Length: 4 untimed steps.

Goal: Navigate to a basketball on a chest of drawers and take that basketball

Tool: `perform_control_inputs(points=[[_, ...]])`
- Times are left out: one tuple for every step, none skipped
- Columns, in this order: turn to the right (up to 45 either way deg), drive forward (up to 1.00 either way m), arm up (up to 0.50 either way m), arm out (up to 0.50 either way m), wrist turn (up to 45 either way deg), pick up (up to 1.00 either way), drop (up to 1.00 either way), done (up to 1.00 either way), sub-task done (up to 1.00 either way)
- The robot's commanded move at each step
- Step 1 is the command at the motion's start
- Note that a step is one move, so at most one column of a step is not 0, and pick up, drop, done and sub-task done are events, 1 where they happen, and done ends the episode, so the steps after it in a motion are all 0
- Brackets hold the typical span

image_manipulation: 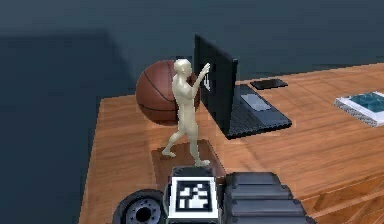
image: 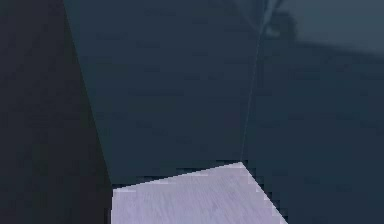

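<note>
Where the wooden chest of drawers runs across the arm side view, we find the basketball (image_manipulation: pixel 158 92) resting on it near the far left corner, a round orange-brown ball with dark seams. A cream statue (image_manipulation: pixel 184 110) of a standing figure rises just in front of it on a brown base, covering the ball's right part, so the statue stands between the ball and the chest of drawers' near edge. Right of the statue sits an open laptop (image_manipulation: pixel 238 100), its dark screen upright and its keyboard lying toward the chest of drawers' right side. The figure's raised arms reach the back of the screen, though we cannot tell whether they touch it. A small flat dark thing (image_manipulation: pixel 268 84) lies by the far edge beyond the laptop, and a book (image_manipulation: pixel 365 105) with a teal and white cover lies toward the right end.

At the chest of drawers' near edge we see the arm (image_manipulation: pixel 262 200) as a dark ribbed bar, a white square marker (image_manipulation: pixel 193 197) with black marks, and left of that a dark round body (image_manipulation: pixel 138 210). We cannot make out the fingers themselves there, so we cannot tell how they stand or whether they hold anything. The basketball lies farther out than that end of the arm, toward the far edge, with the statue and its base between the two.

In the forward view we face dark teal walls (image: pixel 170 80) that meet in a corner, with a pale patch of floor (image: pixel 195 198) at the bottom.
</note>
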Motion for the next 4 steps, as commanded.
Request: perform_control_inputs(points=[[0.0, 0.0, 0.0, 0.26, 0.0, 0.0, 0.0, 0.0, 0.0], [0.0, 0.0, 0.0, 0.0, 45.0, 0.0, 0.0, 0.0, 0.0], [0.0, 0.0, 0.0, 0.0, 45.0, 0.0, 0.0, 0.0, 0.0], [0.0, 0.0, 0.0, 0.0, 45.0, 0.0, 0.0, 0.0, 0.0]])
